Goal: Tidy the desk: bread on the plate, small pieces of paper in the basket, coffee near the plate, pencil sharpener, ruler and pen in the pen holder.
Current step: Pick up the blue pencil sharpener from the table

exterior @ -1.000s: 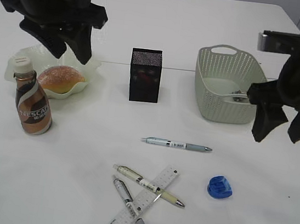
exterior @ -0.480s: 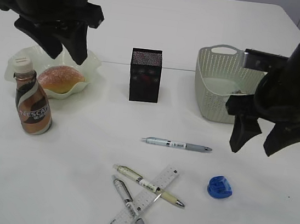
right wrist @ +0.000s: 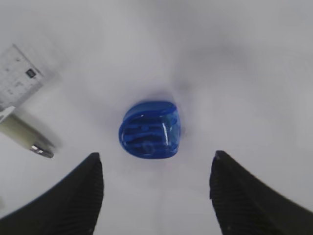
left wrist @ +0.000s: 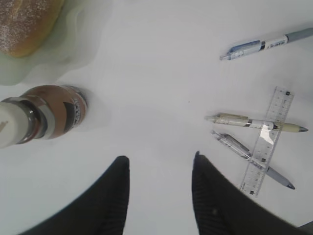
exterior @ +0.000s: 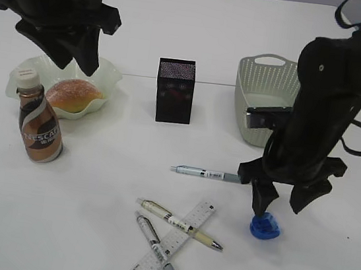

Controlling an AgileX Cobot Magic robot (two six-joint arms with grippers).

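The right gripper (exterior: pixel 279 204) hangs just above the blue sharpener (exterior: pixel 265 226) on the desk (exterior: pixel 88 229), with its jaws spread wide and nothing between them; in the right wrist view the sharpener (right wrist: pixel 149 129) lies between the two fingers (right wrist: pixel 68 196), apart from both. The left gripper (exterior: pixel 77 61) is up over the plate (exterior: pixel 111 76), its jaws parted and empty; under it, in the left wrist view, only bare desk shows between the fingers (left wrist: pixel 110 196). The bread (exterior: pixel 72 94) lies on the plate, and the coffee (exterior: pixel 38 126) stands upright just in front of the plate, at its left. The holder (exterior: pixel 174 91) stands in the middle of the desk; the basket (exterior: pixel 265 96) is to its right, partly hidden by the right arm, so I cannot tell what is inside. One pen (exterior: pixel 212 174) lies alone in front of the holder; nearer to the camera the ruler (exterior: pixel 173 240) lies crossed with two more pens (exterior: pixel 179 223), one over it and one under it.
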